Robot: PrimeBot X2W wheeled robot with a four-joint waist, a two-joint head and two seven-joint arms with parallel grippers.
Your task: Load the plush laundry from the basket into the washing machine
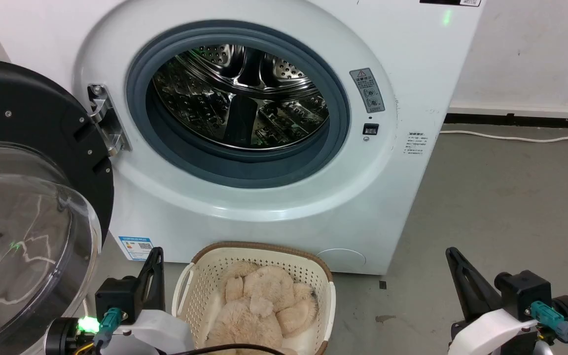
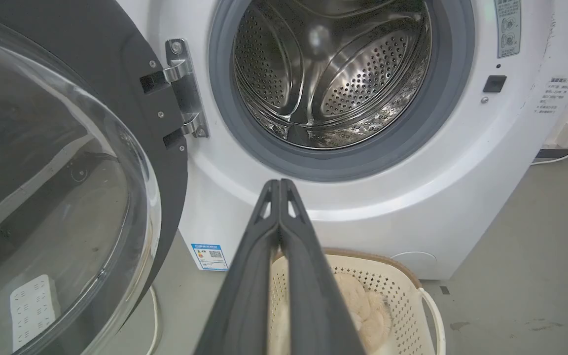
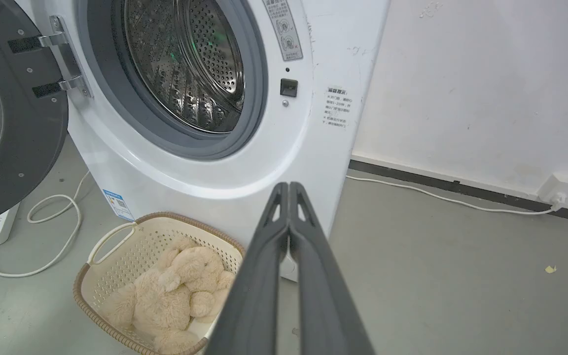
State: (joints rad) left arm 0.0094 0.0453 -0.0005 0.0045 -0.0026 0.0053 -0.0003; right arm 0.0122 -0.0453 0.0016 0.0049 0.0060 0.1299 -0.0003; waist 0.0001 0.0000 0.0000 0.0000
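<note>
On the floor, directly before the washing machine (image 1: 274,212), the basket (image 1: 264,245) stands with the plush laundry (image 1: 259,308) lying inside it. The toy covers most of the bottom, limbs folded over the body. The door (image 1: 32,113) is swung open to the robot's left. The drum (image 1: 239,98) looks empty and the grey seal (image 1: 138,98) is unobstructed.

Left gripper (image 2: 280,183): fingers pressed together, holding nothing, just left of the basket in the head view and aimed at the machine front. Right gripper (image 3: 289,185): likewise shut tip to tip, empty, well right of the basket over the grey floor (image 1: 486,207). Neither touches the toy.

Handling estimate:
- **Feel:** light, soft, very compressible, not fragile. The shaggy fur should give friction, but a pinch on fur alone may pull free.
- **Best hold:** a rounded limb or a thick fold of torso, with the fingers opened wide first, then closed deep.
- **Risks:** expect the body to sag and dangle once lifted, so a trailing leg could catch on the basket rim or the seal. The basket also looks light and may ride up if the toy snags.
</note>
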